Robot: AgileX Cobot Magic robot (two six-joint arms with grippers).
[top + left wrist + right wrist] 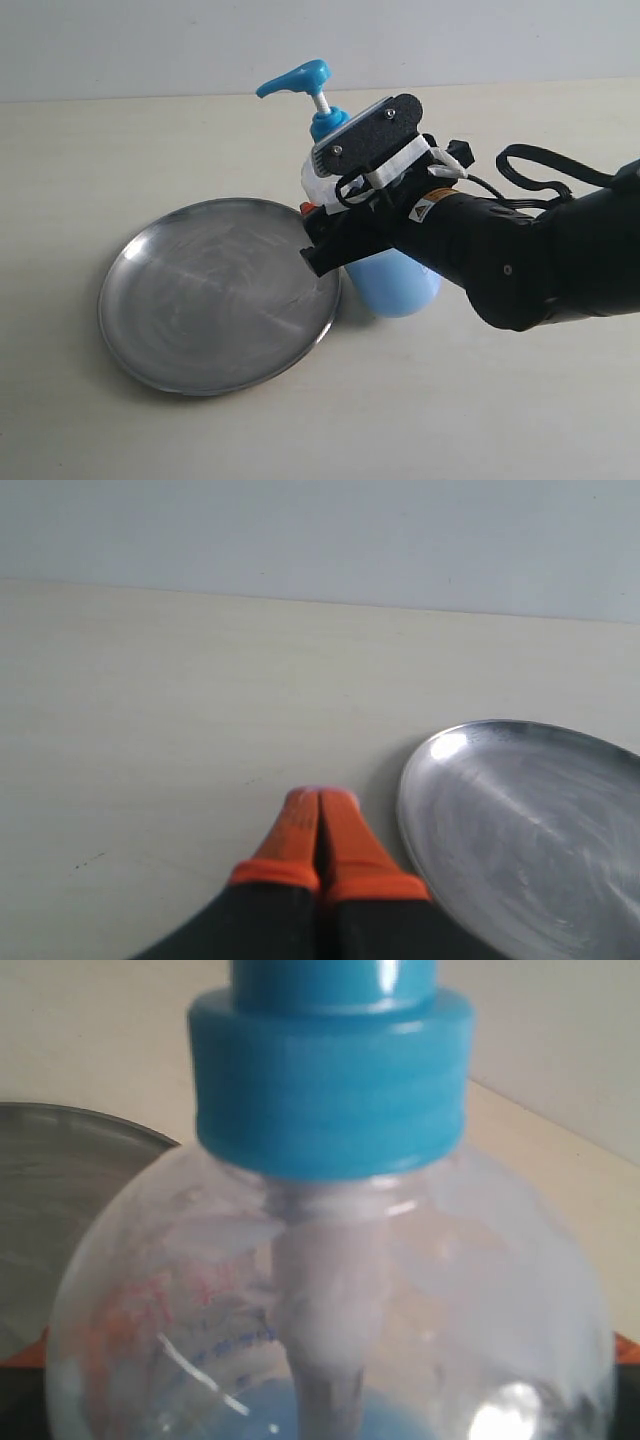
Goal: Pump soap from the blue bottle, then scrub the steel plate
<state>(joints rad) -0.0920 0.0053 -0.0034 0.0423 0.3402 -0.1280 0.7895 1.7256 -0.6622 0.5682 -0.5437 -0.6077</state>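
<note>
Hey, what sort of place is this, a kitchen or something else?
Probably a bare test bench staged for dishwashing, not a real kitchen: a plain pale table against a blank wall, with just a steel plate and a blue bottle on it, and no sink in view.

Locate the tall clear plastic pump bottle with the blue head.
Exterior view, right of centre: the blue-headed pump bottle stands just right of the round steel plate, with the right gripper's jaws either side of it.
</note>
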